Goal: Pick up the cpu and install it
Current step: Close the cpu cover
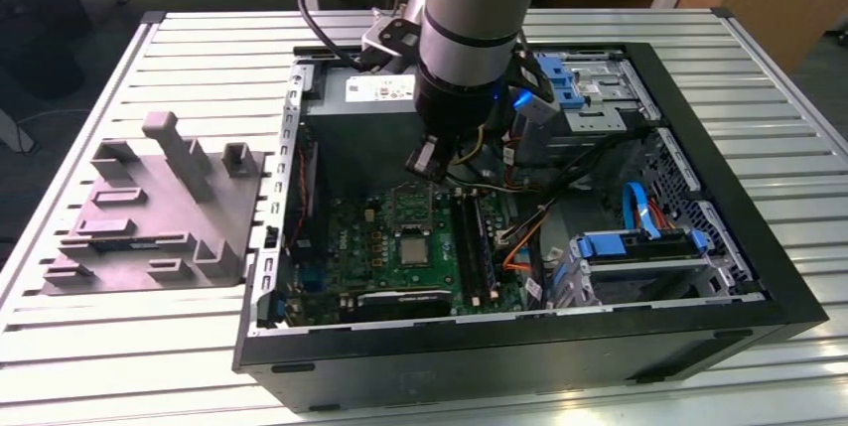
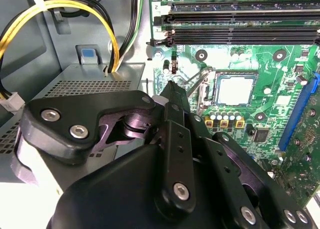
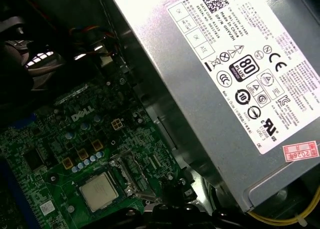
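One small square silvery-grey cpu [image 2: 235,89] was seen seated in the green motherboard [image 2: 280,69]; the hand [image 2: 172,91], seemingly closed and empty, should be kept clear.

An open computer case [image 1: 742,277] lies on a slatted table [image 1: 119,347], a moulded tray [image 1: 146,213] beside it at the exterior view's left. Inside, the cpu [image 1: 415,247] sits in the motherboard [image 1: 384,257] socket, memory sticks [image 1: 475,247] alongside.
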You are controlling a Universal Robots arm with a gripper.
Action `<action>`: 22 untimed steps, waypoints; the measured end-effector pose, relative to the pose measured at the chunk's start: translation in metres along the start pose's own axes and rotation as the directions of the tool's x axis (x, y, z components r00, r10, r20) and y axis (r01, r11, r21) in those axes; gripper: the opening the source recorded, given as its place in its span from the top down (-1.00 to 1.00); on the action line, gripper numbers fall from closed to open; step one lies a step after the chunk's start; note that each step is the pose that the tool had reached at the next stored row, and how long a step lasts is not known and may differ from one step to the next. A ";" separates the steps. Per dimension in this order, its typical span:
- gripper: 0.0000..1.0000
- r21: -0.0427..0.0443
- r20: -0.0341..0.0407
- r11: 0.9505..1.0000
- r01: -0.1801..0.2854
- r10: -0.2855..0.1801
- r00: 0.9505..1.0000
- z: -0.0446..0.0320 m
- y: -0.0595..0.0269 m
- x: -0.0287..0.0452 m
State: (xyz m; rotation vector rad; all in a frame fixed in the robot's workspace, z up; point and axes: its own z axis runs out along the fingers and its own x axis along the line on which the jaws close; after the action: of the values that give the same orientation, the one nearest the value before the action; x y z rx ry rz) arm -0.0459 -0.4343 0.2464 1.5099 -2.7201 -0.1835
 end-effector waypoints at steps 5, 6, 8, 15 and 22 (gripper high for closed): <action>0.79 0.001 -0.002 1.000 0.001 -0.001 1.000 -0.0001 0.0002 0.0001; 0.79 0.003 -0.005 1.000 0.001 0.000 1.000 -0.0002 0.0003 0.0001; 0.79 0.012 -0.020 1.000 0.000 0.000 1.000 -0.0002 0.0002 0.0002; 0.79 0.034 -0.055 0.999 0.001 0.001 0.999 -0.0002 0.0001 0.0007; 0.79 0.034 -0.054 0.999 0.002 0.000 0.999 -0.0004 -0.0012 0.0038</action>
State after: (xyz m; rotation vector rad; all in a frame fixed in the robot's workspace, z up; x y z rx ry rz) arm -0.0469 -0.4383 0.2465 1.5013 -2.6937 -0.0957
